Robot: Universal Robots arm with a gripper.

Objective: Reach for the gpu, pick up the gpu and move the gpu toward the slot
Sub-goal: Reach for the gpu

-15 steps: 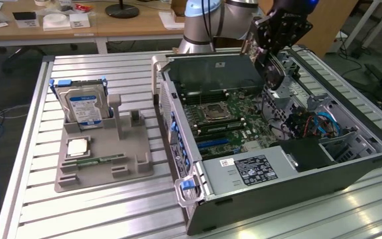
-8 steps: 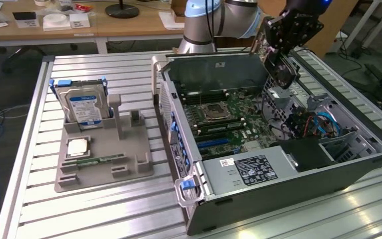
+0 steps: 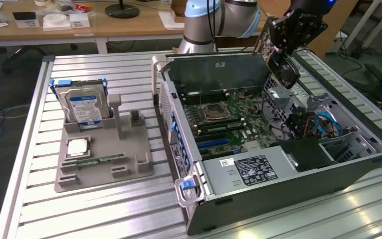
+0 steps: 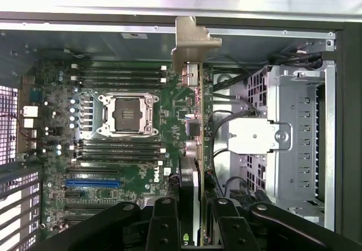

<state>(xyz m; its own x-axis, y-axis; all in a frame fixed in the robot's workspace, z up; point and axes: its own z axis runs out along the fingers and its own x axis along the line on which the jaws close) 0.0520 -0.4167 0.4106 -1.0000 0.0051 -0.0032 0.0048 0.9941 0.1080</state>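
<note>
- gripper [image 4: 192,228] clamped on the gpu [image 4: 195,126], card held edge-on
- gpu hangs above the open computer case [image 3: 350,169], over the motherboard [image 4: 136,172], not seated

Arm [image 3: 221,20]: Universal Robots type, silver-grey tubular segments with pale blue joint caps. A thin black cable runs down across the base joint. The base section is a broad grey cylinder, smooth-finished, with no visible marking.

Wrist section: black housing, with a small blue glow at its upper end.

Gripper [image 3: 282,69]: black, of linked metal plates with rounded ends. In the wrist view the gripper [image 4: 192,228] shows four matte black link bars, each fastened with round pivot pins and small screws. Finish is uniform black, with light lettering on the body.
</note>
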